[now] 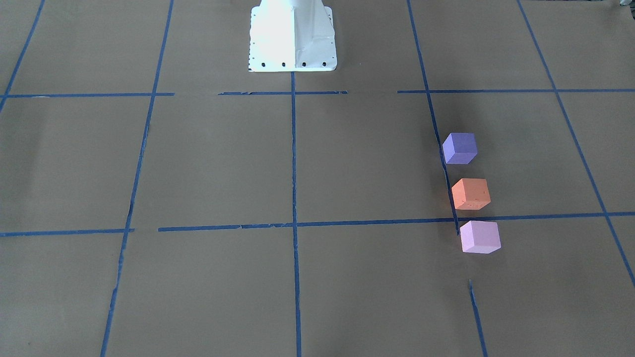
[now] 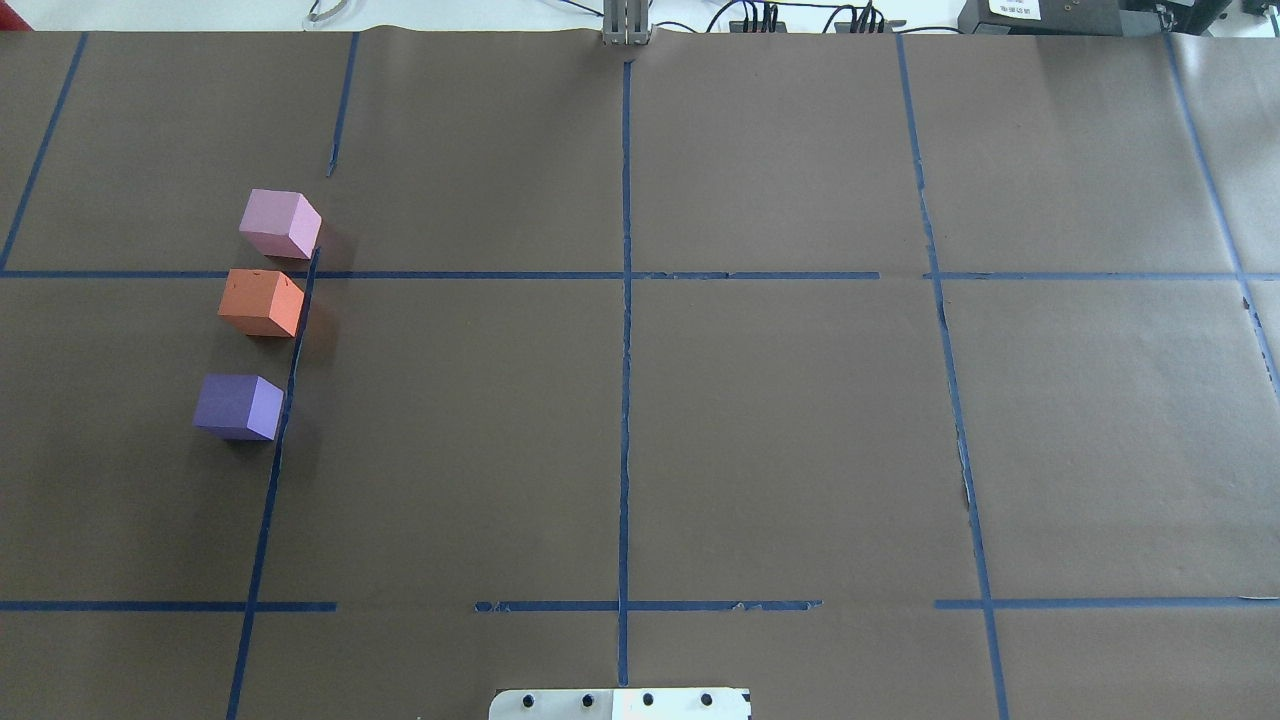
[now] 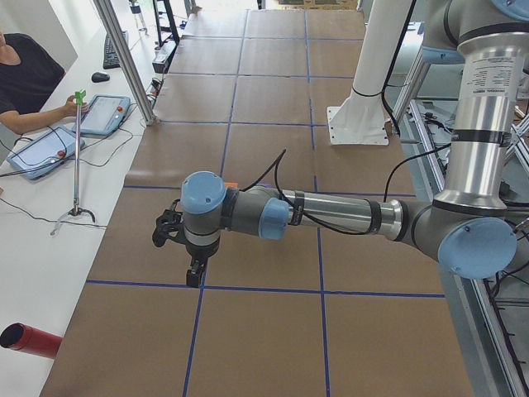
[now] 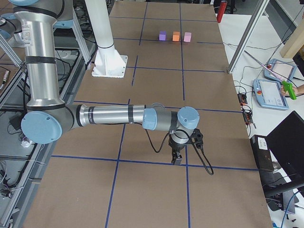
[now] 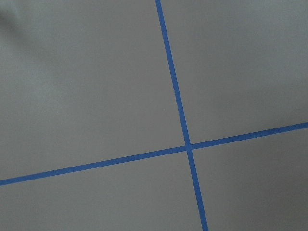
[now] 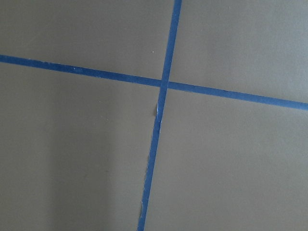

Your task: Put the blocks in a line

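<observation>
Three cubes stand in a row, slightly apart, along a blue tape line on the robot's left side of the table: the violet-purple block [image 2: 238, 406] nearest the robot, the orange block [image 2: 261, 302] in the middle, the pale pink block [image 2: 280, 223] farthest. They also show in the front-facing view as purple [image 1: 460, 148], orange [image 1: 471, 194] and pink [image 1: 479, 237]. My left gripper [image 3: 194, 273] points down over bare paper. My right gripper [image 4: 176, 158] hangs over a tape crossing at the table's other end. Neither holds a block; I cannot tell whether either is open or shut.
The white robot base [image 1: 292, 39] stands at the middle of the robot's table edge. Blue tape lines grid the brown paper. A red cylinder [image 3: 29, 341] and an operator's tablets [image 3: 41, 149] lie on the white side table beyond the far edge.
</observation>
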### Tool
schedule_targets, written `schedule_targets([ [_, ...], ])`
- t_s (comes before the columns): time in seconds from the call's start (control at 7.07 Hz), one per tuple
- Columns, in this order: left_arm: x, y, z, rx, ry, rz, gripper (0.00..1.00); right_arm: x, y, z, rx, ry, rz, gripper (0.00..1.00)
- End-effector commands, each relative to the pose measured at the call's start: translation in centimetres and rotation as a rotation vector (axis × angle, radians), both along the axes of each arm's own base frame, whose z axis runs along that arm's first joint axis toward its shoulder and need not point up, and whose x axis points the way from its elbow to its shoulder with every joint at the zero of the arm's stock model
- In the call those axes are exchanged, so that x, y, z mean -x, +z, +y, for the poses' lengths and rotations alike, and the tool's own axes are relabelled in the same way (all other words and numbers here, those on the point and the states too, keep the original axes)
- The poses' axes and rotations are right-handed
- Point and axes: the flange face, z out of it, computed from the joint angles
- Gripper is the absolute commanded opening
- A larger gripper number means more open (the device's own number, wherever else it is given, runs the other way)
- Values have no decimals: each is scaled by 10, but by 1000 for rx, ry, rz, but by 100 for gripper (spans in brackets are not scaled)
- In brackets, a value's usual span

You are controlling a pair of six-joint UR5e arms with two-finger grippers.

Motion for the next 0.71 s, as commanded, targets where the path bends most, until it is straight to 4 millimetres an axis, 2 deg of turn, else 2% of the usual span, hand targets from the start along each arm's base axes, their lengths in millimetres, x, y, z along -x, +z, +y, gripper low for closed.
schedule_targets([
  [0.0,-1,15,11,15,3,-2,100,0,0,0,0,-1,0,100],
  [0.28,-3,47,54,-37,14,-7,100,0,0,0,-1,-1,0,100],
  [0.57,-5,45,54,-40,18,17,100,0,0,0,0,-1,0,100],
])
